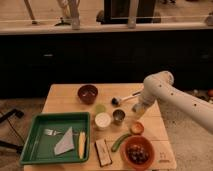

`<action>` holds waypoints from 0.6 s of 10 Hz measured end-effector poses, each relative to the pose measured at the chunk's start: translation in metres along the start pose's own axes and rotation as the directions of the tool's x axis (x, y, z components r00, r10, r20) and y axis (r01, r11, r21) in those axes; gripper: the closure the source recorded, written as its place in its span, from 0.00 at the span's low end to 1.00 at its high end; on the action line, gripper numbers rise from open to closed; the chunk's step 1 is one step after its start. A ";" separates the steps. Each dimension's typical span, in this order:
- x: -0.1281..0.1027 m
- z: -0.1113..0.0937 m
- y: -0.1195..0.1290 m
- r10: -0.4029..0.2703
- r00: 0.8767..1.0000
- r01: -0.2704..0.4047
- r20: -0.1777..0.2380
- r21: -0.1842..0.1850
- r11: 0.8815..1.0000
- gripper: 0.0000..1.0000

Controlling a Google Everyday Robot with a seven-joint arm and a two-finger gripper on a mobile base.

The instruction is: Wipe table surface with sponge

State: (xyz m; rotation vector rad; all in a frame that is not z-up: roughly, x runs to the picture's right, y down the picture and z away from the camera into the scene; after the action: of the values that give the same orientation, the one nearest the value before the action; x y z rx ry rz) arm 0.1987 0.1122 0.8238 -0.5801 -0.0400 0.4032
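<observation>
The table surface (65, 100) is a light wood square top crowded with dishes. No blue sponge shows anywhere; it is hidden or out of view. My white arm (159, 85) reaches in from the right and bends down over the table's right side. My gripper (136, 110) hangs at its lower end, well above the wood, right of a metal cup (119, 117) and above a small orange bowl (137, 128).
A green tray (35, 131) at the front left holds a grey-blue folded cloth (64, 144), a fork and a yellow item. Also here are a brown bowl (88, 93), a white cup (103, 120), a dark-headed tool (116, 101), a black-and-white block (103, 152) and a fruit bowl (137, 152).
</observation>
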 end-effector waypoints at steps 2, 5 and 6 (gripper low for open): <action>0.000 0.002 -0.001 0.001 1.000 -0.001 0.001 -0.003 1.000 0.20; 0.014 0.013 -0.014 -0.124 0.992 0.124 0.017 -0.022 0.992 0.20; 0.015 0.018 -0.020 -0.160 0.987 0.160 0.024 -0.026 0.987 0.20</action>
State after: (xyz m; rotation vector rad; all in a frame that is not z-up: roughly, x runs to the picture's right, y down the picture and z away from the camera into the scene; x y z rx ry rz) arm 0.2172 0.1124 0.8483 -0.5951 -0.1125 0.2531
